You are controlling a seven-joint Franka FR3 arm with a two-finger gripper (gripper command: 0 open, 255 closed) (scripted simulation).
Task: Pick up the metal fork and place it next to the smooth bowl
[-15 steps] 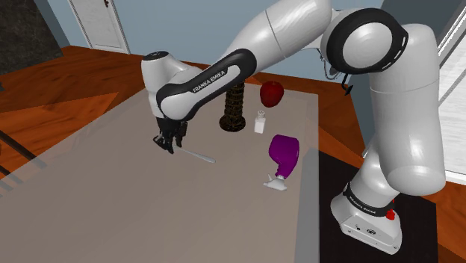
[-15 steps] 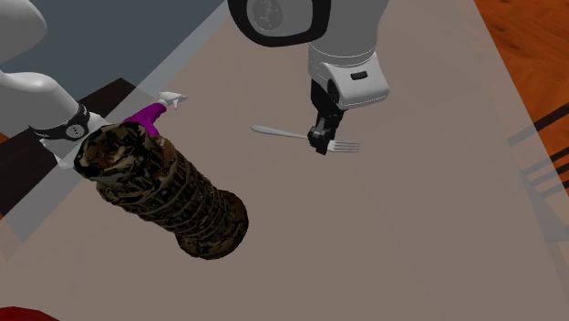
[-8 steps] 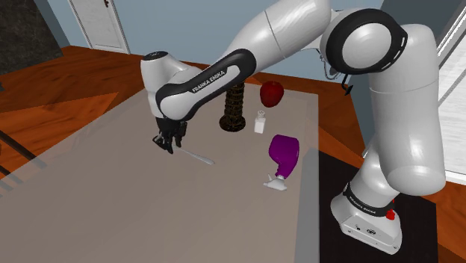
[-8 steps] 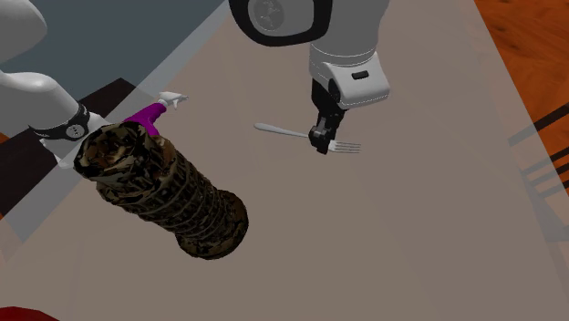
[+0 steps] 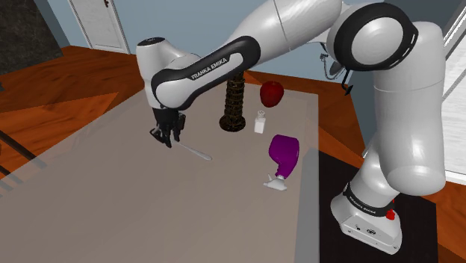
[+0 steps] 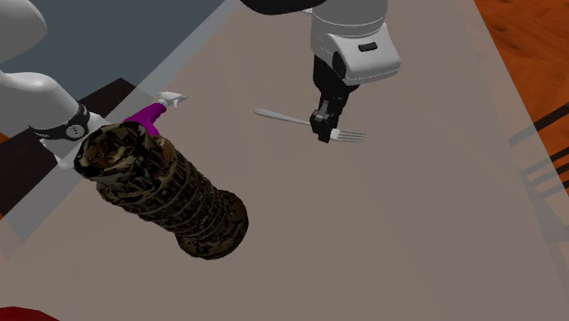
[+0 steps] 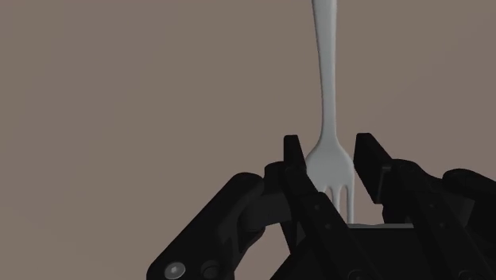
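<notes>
Wrist view: slim, smooth pale-grey fork (image 7: 328, 95), perhaps metal, its tined head tight between the blocky black fingers (image 7: 294, 159).

We have the arm (image 5: 299, 33) stretched far out from its stand (image 5: 370, 217), wrist pointing down, gripper (image 5: 166, 139) clamped on the fork (image 7: 327, 79) just behind the tines.

A long grey-brown table (image 5: 134, 209) spreads across the shoulder view from six to nine o'clock. Beyond it, at ten o'clock, a reddish-brown wooden floor (image 5: 82, 71) runs up to a blue-grey wall (image 5: 168, 22). A white panelled door (image 5: 101, 22) stands in that wall at eleven o'clock, with a dark textured panel (image 5: 22, 30) beside it. A bright window (image 5: 457, 67) shows at two o'clock.
</notes>
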